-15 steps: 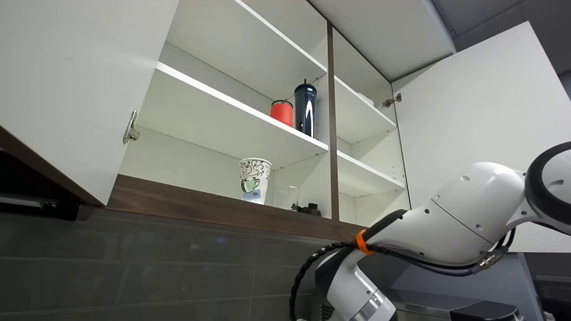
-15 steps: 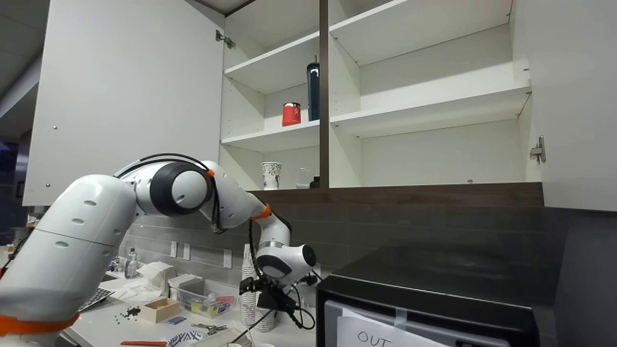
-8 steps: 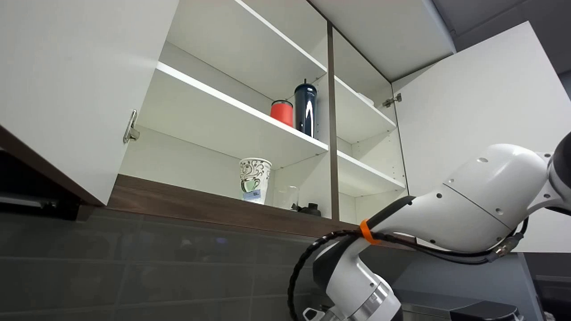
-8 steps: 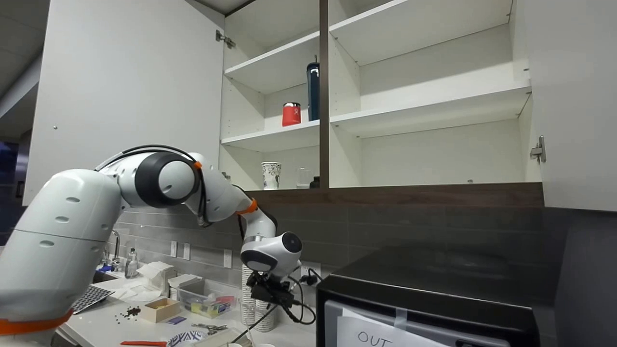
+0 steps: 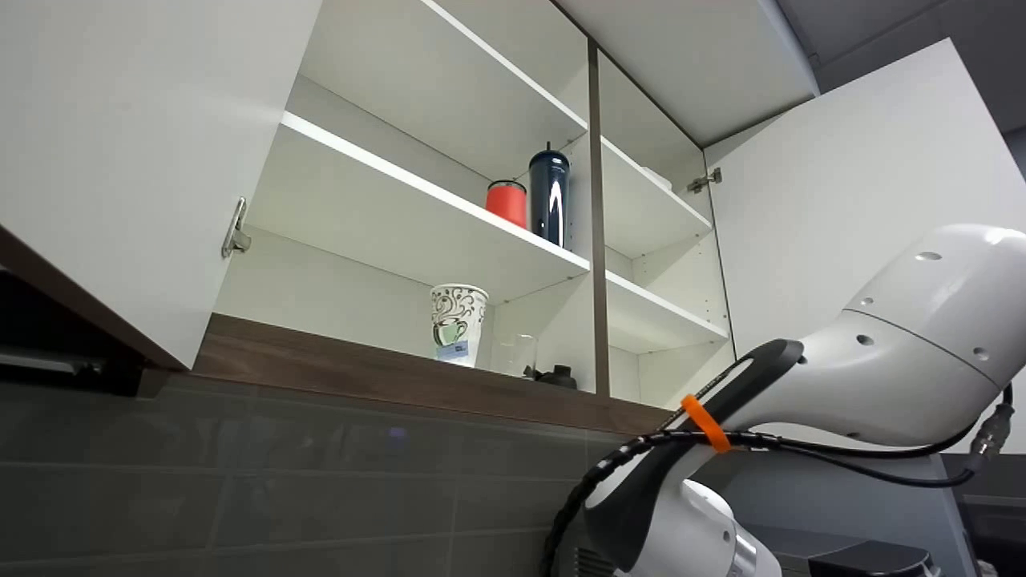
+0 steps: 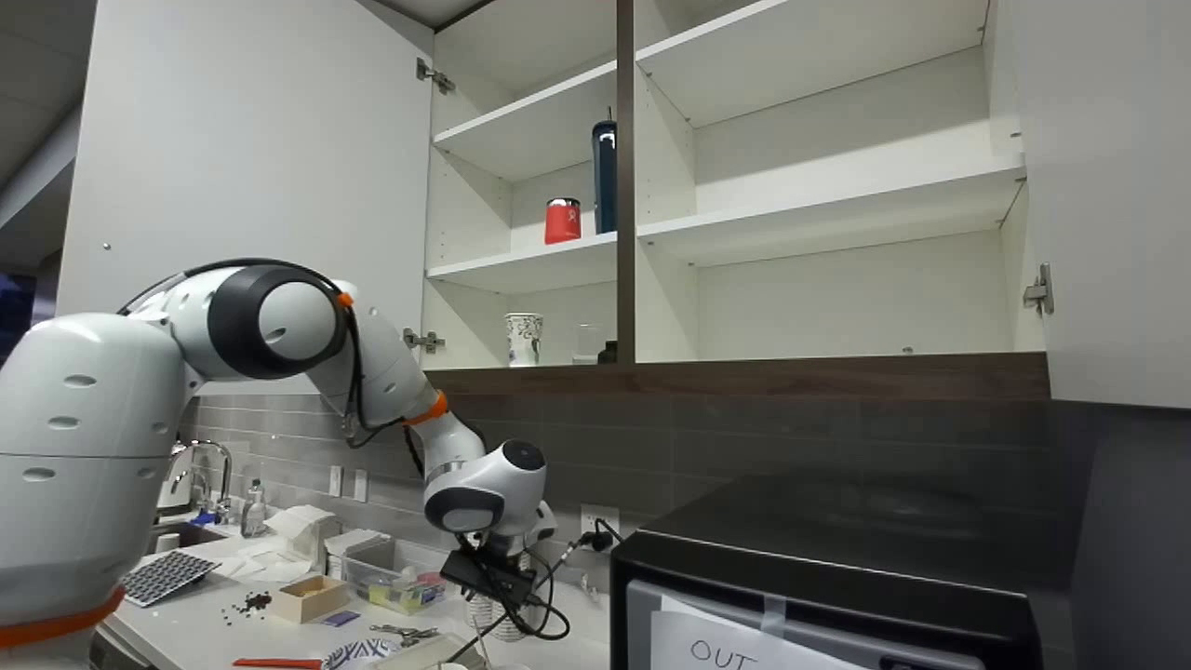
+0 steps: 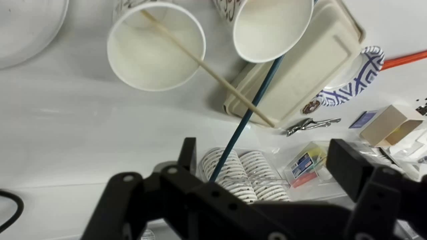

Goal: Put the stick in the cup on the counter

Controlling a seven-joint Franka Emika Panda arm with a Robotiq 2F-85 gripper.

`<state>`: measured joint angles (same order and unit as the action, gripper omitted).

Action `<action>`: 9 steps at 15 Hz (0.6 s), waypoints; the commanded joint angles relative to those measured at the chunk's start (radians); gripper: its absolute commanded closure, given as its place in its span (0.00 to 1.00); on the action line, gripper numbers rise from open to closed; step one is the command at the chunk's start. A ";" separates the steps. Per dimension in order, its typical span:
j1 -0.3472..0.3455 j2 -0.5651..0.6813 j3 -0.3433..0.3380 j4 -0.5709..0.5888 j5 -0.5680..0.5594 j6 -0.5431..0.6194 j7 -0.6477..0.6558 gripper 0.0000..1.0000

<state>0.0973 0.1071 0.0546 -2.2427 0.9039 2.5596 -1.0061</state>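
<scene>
In the wrist view a thin wooden stick [image 7: 218, 78] stands tilted in a white paper cup [image 7: 156, 63]. Its lower end is inside near the cup's floor, and it leans over the rim. Its free end reaches over a beige container. A second white cup [image 7: 270, 33] with a dark pattern is beside it, with nothing seen inside. My gripper [image 7: 263, 156] is wide open with nothing between its fingers, apart from stick and cups. In an exterior view the gripper [image 6: 493, 572] hangs over the counter, its fingertips unclear. A similar patterned cup [image 5: 458, 320] stands in the cabinet.
A dark blue cable or rod [image 7: 257, 96] crosses the wrist view. Stacked cups [image 7: 230, 170], the beige container [image 7: 300, 70], pliers-like metal tool [image 7: 310, 124] and clear bin [image 6: 400, 577] lie on the counter. A black microwave [image 6: 819, 558] stands beside. A red cup [image 5: 506, 203] and dark bottle [image 5: 549, 196] are shelved.
The arm has drawn back from the microwave side and shifted along the counter, away from the wall outlet. The gripper moved with it. The cabinet cups have not moved.
</scene>
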 commanded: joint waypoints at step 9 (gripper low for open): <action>-0.002 -0.144 0.014 -0.087 -0.102 -0.043 0.106 0.00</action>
<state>0.0963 -0.0363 0.0683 -2.3312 0.8043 2.5179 -0.9033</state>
